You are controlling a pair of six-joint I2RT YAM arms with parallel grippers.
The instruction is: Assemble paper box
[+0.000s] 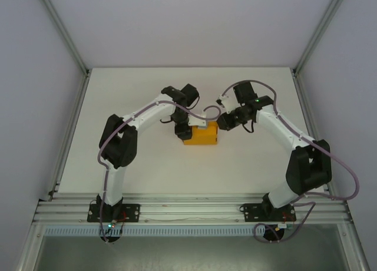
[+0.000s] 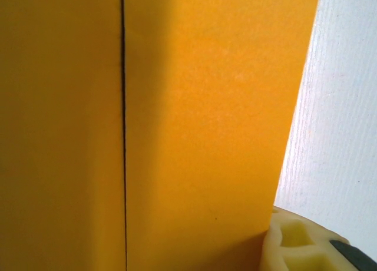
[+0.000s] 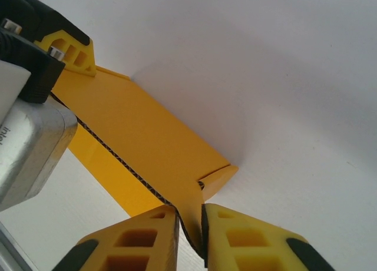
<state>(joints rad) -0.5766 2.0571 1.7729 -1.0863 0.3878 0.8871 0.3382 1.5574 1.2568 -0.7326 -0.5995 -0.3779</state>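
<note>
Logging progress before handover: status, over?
Right end effector pinching paper box flap. Left end effector on box's other end, grip unclear. No obstruction seen.

Open table (image 1: 153,165) around the paper box (image 1: 201,136)

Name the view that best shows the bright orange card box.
Right wrist view: the bright orange card box shows its long face, corrugated edge and corner, with the right gripper pinching it. The top view shows it small and distant. The left wrist view shows flat orange card with a seam.
</note>
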